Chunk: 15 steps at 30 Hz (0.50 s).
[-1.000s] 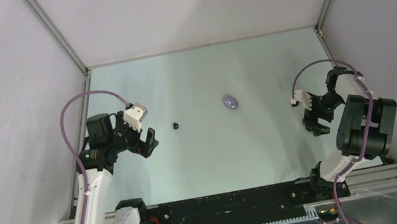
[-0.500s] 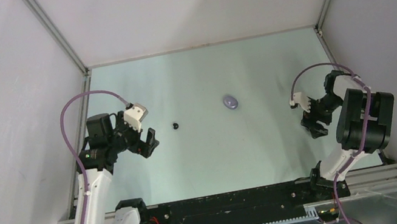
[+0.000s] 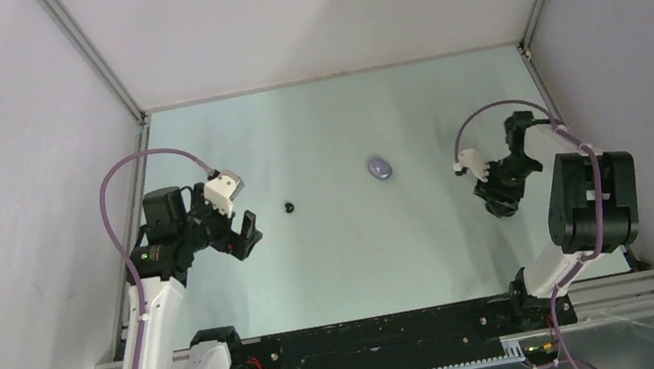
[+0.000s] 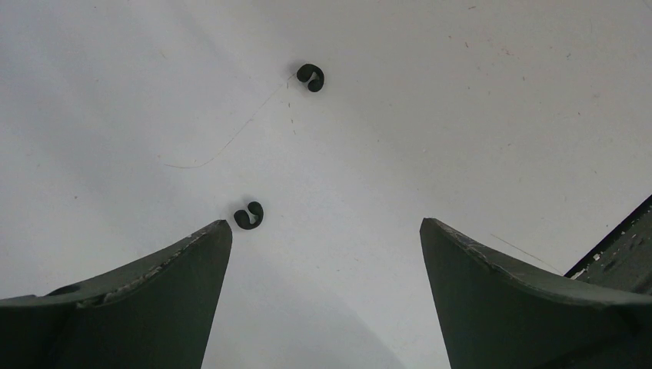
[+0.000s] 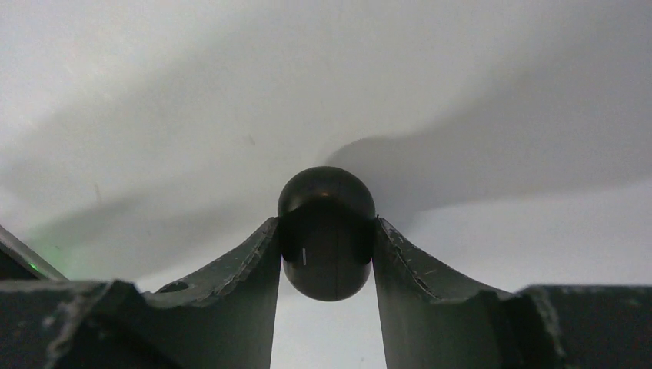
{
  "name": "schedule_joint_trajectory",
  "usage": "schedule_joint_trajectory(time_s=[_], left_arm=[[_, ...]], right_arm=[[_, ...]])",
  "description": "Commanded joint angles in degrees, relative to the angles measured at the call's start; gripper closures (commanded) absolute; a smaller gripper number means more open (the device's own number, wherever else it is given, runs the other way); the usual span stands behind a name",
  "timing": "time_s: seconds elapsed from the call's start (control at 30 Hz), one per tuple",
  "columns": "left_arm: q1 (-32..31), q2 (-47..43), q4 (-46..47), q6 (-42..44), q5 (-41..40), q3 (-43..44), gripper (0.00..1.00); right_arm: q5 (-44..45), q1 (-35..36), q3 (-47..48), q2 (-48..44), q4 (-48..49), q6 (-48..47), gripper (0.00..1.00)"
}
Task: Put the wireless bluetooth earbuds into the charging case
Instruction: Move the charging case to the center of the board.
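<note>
Two black earbuds lie on the table in the left wrist view, one (image 4: pixel 311 77) farther off and one (image 4: pixel 248 216) just past my left fingertip. From above only one black earbud (image 3: pixel 288 208) shows. My left gripper (image 4: pixel 325 223) (image 3: pixel 246 234) hangs open with bare table between its fingers. A glossy black rounded charging case (image 5: pixel 327 192) sits between the fingers of my right gripper (image 5: pixel 327 231) (image 3: pixel 493 201), which is shut on its sides. From above the black case is hidden by that gripper.
A pale purple oval case (image 3: pixel 380 168) lies near the table's middle, left of the right gripper. White walls with metal corner posts (image 3: pixel 93 58) close in the table on three sides.
My right gripper has swung left toward the table's middle and its fingers have closed onto the black case. The left arm and the earbuds have not moved.
</note>
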Motion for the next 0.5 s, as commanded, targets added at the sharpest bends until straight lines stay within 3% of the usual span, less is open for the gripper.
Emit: schedule_joint_trajectory(time_s=[0.0, 0.2, 0.47], left_arm=[[0.4, 0.0, 0.1, -0.2, 1.1, 1.7, 0.01], [0.4, 0.4, 0.3, -0.2, 0.8, 1.5, 0.01], [0.4, 0.6, 0.8, -0.5, -0.5, 1.3, 0.01]], right_arm=[[-0.1, 9.2, 0.5, -3.9, 1.5, 11.4, 0.6], [-1.5, 25.8, 8.1, 1.3, 3.6, 26.6, 0.61], [0.8, 35.9, 20.1, 13.9, 7.3, 46.1, 0.57]])
